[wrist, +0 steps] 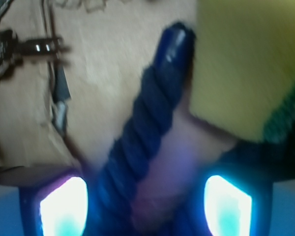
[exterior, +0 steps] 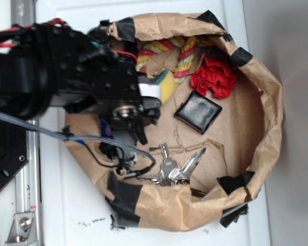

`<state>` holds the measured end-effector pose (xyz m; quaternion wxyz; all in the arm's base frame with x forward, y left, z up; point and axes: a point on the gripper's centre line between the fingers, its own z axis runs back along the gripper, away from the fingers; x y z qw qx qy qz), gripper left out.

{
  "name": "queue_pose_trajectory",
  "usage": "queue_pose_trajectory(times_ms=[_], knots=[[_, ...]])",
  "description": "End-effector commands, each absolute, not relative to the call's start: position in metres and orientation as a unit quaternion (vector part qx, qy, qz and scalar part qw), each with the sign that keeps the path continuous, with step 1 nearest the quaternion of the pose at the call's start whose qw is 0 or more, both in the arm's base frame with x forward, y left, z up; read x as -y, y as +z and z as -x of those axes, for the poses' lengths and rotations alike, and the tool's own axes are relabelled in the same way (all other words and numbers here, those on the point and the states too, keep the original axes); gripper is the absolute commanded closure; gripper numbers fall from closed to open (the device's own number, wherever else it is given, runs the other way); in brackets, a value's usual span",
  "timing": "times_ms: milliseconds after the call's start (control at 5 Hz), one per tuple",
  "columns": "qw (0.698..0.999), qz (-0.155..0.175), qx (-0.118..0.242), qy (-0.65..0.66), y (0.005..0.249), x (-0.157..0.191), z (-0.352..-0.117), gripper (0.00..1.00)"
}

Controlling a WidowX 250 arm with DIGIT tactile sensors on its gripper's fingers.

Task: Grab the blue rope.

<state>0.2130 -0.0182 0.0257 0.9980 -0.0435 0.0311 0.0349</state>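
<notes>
Between my two glowing fingertips (wrist: 64, 209) in the wrist view lies the blue rope (wrist: 147, 123), running up and away from me across the brown paper floor. My pincer (wrist: 145, 211) stands apart, one pad on each side of the rope; whether either pad touches it I cannot tell, the view being blurred. The rope's glossy capped end reaches the edge of the yellow sponge (wrist: 246, 64), which lies just beside it on the right of that view.

From the exterior view, my arm (exterior: 66, 77) reaches into the paper bag (exterior: 269, 118), whose rim is rolled down and patched with black tape, and hides nearly all of the rope. Further inside lie a multicoloured rope (exterior: 182, 59), a red crumpled cloth (exterior: 215, 77), a black square pad (exterior: 197, 113) and a bunch of keys (exterior: 174, 169).
</notes>
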Motion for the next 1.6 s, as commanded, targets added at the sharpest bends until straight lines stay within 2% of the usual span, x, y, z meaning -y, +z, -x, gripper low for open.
queue_pose_trajectory(times_ms=[0, 200, 400, 600, 800, 1000, 1200, 1400], knots=[[0.997, 0.066, -0.003, 0.03, 0.034, 0.021, -0.217, 0.0], [0.994, 0.106, 0.005, 0.003, 0.029, 0.03, -0.217, 0.0], [0.993, 0.111, 0.031, -0.029, 0.03, 0.04, -0.219, 0.0], [0.993, 0.103, 0.057, -0.01, 0.032, 0.032, -0.226, 0.0], [0.994, 0.092, 0.044, 0.044, 0.028, 0.007, -0.235, 0.0], [0.993, 0.094, 0.038, 0.057, 0.021, -0.007, -0.238, 0.0], [0.997, 0.063, 0.029, 0.039, 0.024, 0.001, -0.246, 0.0], [0.997, 0.065, 0.032, 0.04, 0.027, 0.001, -0.25, 0.55]])
